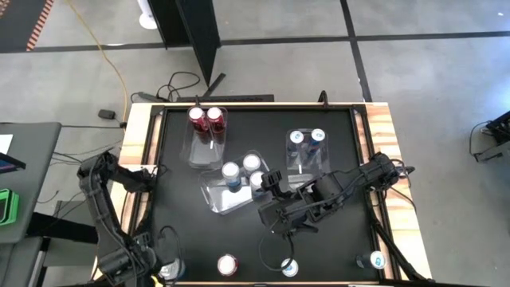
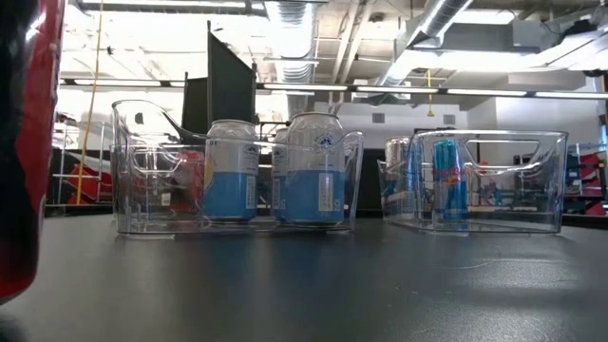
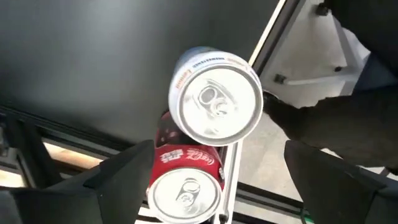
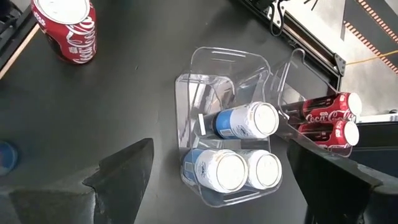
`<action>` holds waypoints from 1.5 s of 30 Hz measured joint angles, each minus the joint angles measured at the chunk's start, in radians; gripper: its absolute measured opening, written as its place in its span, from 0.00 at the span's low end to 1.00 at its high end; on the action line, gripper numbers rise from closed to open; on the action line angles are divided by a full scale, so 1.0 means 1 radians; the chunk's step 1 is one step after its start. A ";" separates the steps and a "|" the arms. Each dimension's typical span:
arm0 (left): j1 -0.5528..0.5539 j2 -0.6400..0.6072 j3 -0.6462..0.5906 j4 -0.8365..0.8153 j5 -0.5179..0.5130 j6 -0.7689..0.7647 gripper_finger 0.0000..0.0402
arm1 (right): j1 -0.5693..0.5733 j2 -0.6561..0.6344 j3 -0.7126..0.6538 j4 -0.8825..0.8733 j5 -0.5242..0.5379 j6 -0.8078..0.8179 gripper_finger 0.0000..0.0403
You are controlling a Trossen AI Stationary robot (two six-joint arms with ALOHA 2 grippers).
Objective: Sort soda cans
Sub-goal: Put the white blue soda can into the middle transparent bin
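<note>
Left gripper (image 3: 214,186): jaws wide, holding nothing, above a silver-white can (image 3: 216,93) and a red cola can (image 3: 185,180) at the table's near edge.
Right gripper (image 4: 214,186): spread open, empty, over the middle clear bin (image 4: 224,81) with three silver-white and blue cans (image 4: 239,121).
Handling: cans probably stiff, smooth, slippery; take across the round side wall.
Surface: black table top (image 1: 175,191), flat.
Room: workshop floor beyond, yellow cable (image 1: 111,64).

An industrial lab: exposed ceiling ducts (image 2: 446,19), concrete floor (image 1: 303,72), trailing cables (image 1: 179,84).
</note>
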 joint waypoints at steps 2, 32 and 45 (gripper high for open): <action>-0.002 0.010 -0.001 0.002 -0.011 0.001 0.90 | 0.004 0.000 0.000 0.001 0.000 0.005 0.96; -0.054 0.034 -0.032 -0.039 -0.146 0.104 0.92 | 0.111 0.000 0.000 -0.004 0.050 0.154 0.96; -0.053 0.053 -0.060 0.044 -0.148 0.123 0.92 | 0.111 0.001 0.000 -0.004 0.052 0.162 0.96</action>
